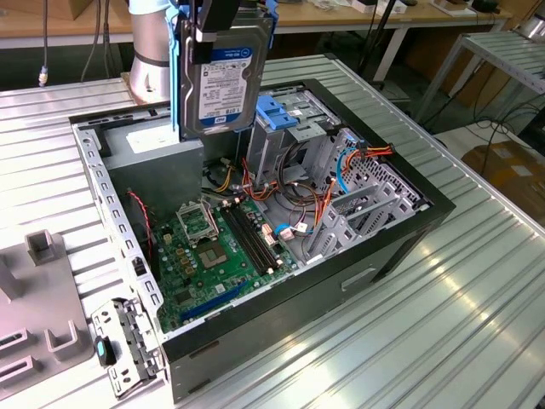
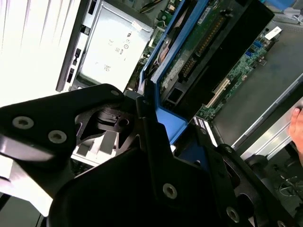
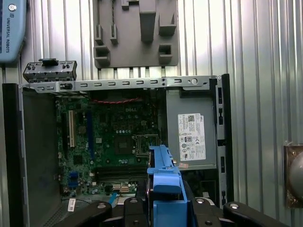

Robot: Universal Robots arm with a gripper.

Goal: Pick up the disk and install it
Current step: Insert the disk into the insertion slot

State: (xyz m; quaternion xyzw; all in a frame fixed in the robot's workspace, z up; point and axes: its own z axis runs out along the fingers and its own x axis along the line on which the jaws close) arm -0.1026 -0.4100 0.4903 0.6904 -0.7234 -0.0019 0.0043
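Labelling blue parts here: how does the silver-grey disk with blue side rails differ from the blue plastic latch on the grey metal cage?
The silver-grey disk with blue side rails hangs upright above the open computer case, gripped by the end effector; the blue plastic latch sits on the grey metal cage inside it. The disk is mostly metal with a label; the latch is all blue. Both show bright blue plastic.

Printed label on the disk, white sticker on the power supply, wording unclear.
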